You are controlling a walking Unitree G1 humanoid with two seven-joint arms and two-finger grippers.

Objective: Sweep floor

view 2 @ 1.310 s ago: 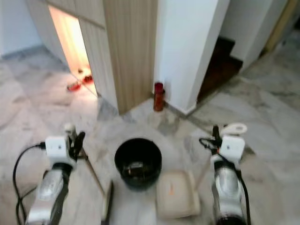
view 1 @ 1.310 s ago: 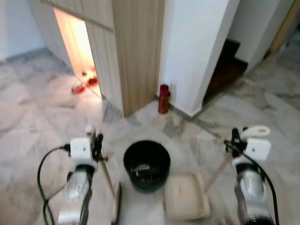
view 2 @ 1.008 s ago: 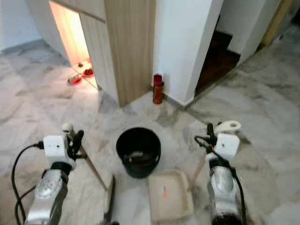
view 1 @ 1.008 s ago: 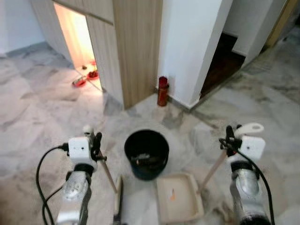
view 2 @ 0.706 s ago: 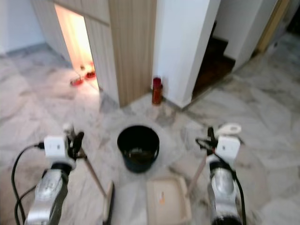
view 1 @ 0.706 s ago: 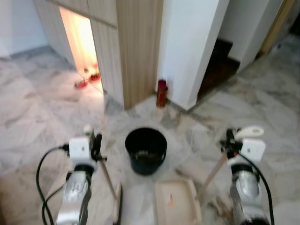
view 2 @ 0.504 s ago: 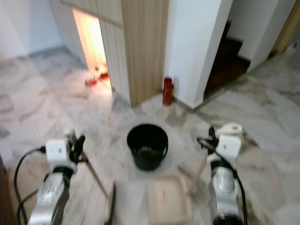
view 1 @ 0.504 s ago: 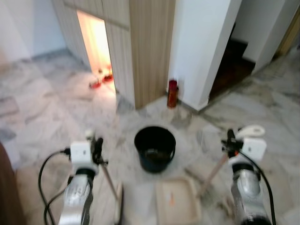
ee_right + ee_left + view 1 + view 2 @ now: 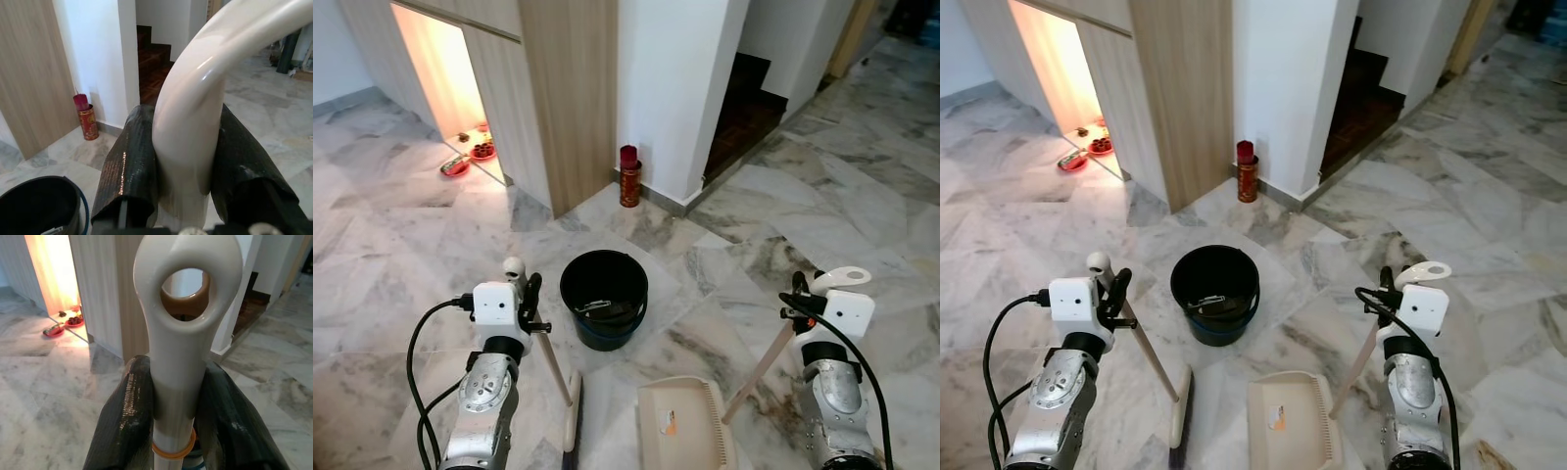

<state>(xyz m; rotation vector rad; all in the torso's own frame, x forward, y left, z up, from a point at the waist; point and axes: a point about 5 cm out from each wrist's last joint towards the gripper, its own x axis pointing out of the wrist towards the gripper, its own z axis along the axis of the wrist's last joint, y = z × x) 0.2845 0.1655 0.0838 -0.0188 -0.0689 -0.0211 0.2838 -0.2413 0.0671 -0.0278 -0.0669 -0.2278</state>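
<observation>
The left tool grips a cream broom. The right tool grips a cream dustpan. A black bucket sits at 12 o'clock.

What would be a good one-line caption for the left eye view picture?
Robot holds a broom in its left gripper and a dustpan in its right gripper, facing a black bucket on the marble floor.

Left arm: my silver forearm raised ahead of me, left end effector clamped, black fingers pressed either side of a pale handle. Right arm: likewise raised, right end effector closed, fingers flanking a curved white grip.
</observation>
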